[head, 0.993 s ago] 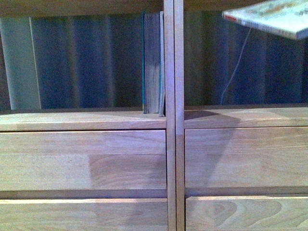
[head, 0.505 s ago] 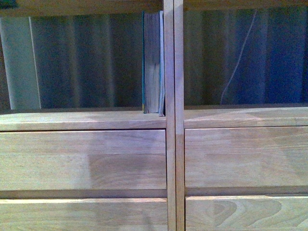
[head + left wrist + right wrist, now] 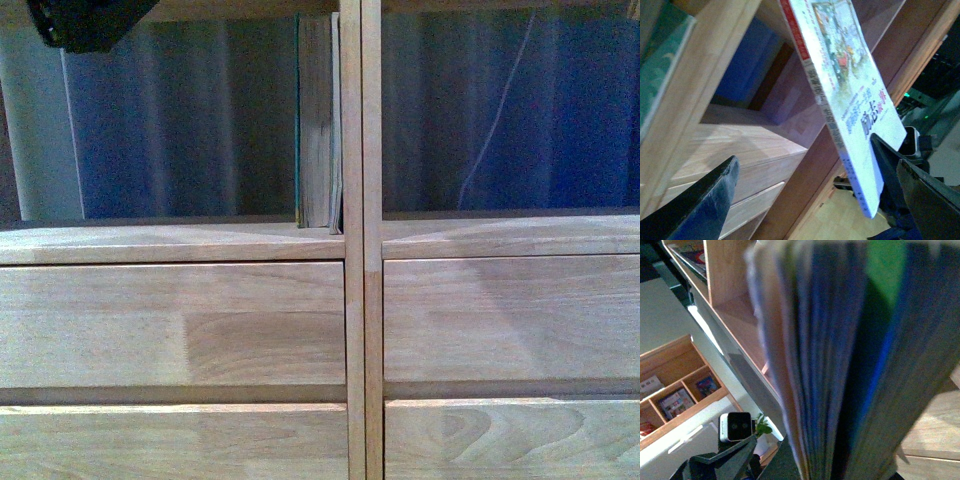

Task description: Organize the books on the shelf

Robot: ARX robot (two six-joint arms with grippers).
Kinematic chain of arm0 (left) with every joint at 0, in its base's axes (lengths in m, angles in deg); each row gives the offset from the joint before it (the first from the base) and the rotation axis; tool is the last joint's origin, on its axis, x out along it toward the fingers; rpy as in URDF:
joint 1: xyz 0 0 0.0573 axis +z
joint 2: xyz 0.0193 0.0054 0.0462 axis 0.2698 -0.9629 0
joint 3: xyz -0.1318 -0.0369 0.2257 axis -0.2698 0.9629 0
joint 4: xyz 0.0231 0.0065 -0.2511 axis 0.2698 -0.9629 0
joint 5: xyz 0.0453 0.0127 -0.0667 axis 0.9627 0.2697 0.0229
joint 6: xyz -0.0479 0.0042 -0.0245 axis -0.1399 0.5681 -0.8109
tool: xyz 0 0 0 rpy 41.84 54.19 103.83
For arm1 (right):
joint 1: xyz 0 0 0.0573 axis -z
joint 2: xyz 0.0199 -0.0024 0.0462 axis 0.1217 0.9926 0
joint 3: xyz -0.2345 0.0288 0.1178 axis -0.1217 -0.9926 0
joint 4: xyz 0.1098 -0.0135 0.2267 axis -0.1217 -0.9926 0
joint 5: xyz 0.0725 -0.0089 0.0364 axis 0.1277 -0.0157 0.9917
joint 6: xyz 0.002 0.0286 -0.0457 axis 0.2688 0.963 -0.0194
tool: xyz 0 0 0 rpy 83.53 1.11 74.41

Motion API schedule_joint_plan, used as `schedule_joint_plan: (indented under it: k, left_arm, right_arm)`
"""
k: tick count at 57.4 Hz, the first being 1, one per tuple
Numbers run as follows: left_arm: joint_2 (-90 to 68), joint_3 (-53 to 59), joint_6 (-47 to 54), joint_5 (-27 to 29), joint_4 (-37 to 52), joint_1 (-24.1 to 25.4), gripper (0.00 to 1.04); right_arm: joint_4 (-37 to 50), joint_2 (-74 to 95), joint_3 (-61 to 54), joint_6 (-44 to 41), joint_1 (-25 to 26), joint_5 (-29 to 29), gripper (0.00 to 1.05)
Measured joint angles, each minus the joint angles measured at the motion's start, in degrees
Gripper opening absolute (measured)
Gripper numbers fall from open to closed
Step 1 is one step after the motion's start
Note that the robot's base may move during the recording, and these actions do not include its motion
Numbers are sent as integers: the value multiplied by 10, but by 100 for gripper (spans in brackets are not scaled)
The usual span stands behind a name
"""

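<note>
Starting with the shelf (image 3: 170,245): light wood, open compartments over flat drawer fronts, split by a centre divider (image 3: 360,150). Then the teal book (image 3: 318,120): upright in the compartment left of the divider, touching it, shelved already by the look. Thick, rigid, probably weighty; would need a wide bite across both covers near the spine, but no reason to move it. Next the white paperback (image 3: 850,85): up in the air, tilted, spine side nearer the shelf, not yet in any compartment; cannot place it left or right of the divider from these views. Thin, light, floppy, glossy so likely slippery; best pinched across the covers close to the spine, deep enough to stop sag or swivel. Left fingers (image 3: 705,205) spread wide, holding nothing, bracketing the paperback's lower corner with no clear contact. Right fingers (image 3: 886,167) hidden in own wrist view behind blurred page edges filling the shot; showing in the left wrist view as a dark pad against the cover near the low corner, so judged clamped on the paperback. Looks like a handover or regrip; worth keeping one pinch closed before opening the other.
</note>
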Motion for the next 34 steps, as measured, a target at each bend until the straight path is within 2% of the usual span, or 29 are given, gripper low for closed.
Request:
schedule_joint_plan:
  k: [23, 34]
  left_arm:
    - [-40, -64, -7, 21, -12, -59, 97]
    - [-65, -115, -5, 52, -40, -63, 74]
  right_arm:
    - [-4, -17, 1, 2, -35, 24, 7]
    - [-3, -17, -2, 9, -39, 28, 7]
